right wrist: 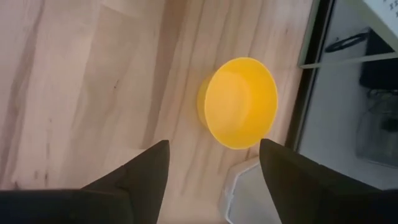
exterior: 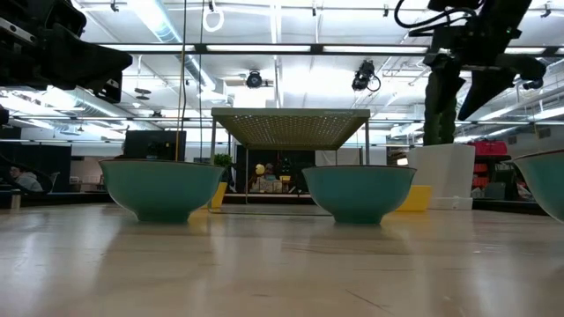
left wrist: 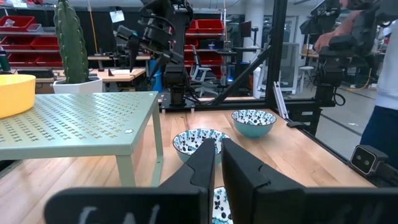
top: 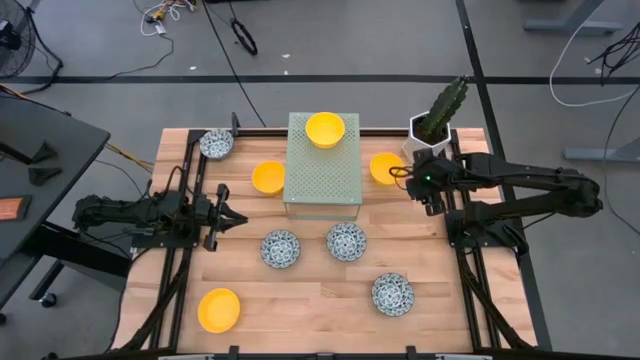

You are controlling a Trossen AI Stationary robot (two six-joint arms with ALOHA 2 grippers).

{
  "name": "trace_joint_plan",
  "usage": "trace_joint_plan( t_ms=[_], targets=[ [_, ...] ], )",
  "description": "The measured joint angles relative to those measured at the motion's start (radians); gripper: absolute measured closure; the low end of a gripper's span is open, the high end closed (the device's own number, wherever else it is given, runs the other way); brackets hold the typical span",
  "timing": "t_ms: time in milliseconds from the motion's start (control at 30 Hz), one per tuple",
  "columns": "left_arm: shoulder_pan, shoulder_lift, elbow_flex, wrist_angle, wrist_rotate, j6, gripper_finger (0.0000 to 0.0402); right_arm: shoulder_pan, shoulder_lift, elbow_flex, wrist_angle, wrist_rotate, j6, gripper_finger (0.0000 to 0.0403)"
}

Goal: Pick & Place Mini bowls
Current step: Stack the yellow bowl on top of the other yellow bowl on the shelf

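Observation:
Four yellow mini bowls show in the high view: one point(top: 325, 128) on the green perforated stand point(top: 322, 180), one point(top: 268, 177) left of it, one point(top: 385, 167) right of it, one point(top: 218, 309) near the front left. Four blue-patterned bowls stand on the table point(top: 216, 144), point(top: 281, 248), point(top: 346, 241), point(top: 392, 294). My right gripper point(top: 430, 198) hovers open above the table beside the right yellow bowl point(right wrist: 239, 102), raised clear point(exterior: 463, 101), fingers pointing down point(right wrist: 214, 146). My left gripper point(top: 240, 217) is shut, touches nothing, and points level toward the patterned bowls point(left wrist: 199, 142).
A white hexagonal pot with a cactus point(top: 432, 130) stands just behind the right yellow bowl, close to my right gripper. The stand's legs and top point(left wrist: 74, 121) rise mid-table. Bare wood lies between the front bowls. A person point(left wrist: 382, 74) stands beyond the table.

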Motion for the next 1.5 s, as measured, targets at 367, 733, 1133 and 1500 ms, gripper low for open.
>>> trace_joint_plan(
  t_ms=[367, 733, 1133, 1500],
  targets=[
    [0.0, 0.0, 0.0, 0.0, 0.0, 0.0, 0.0367, 0.037, -0.021, -0.017, 0.016, 0.021, 0.052, 0.0152],
    [0.0, 0.0, 0.0, 0.0, 0.0, 0.0, 0.0367, 0.037, -0.02, -0.081, 0.142, 0.021, 0.04, 0.0152],
    [0.0, 0.0, 0.0, 0.0, 0.0, 0.0, 0.0367, -0.02, -0.009, -0.126, 0.224, 0.004, 0.014, 0.0152],
    [0.0, 0.0, 0.0, 0.0, 0.0, 0.0, 0.0367, -0.142, 0.046, -0.126, 0.223, -0.026, -0.134, 0.0152]
  ],
)
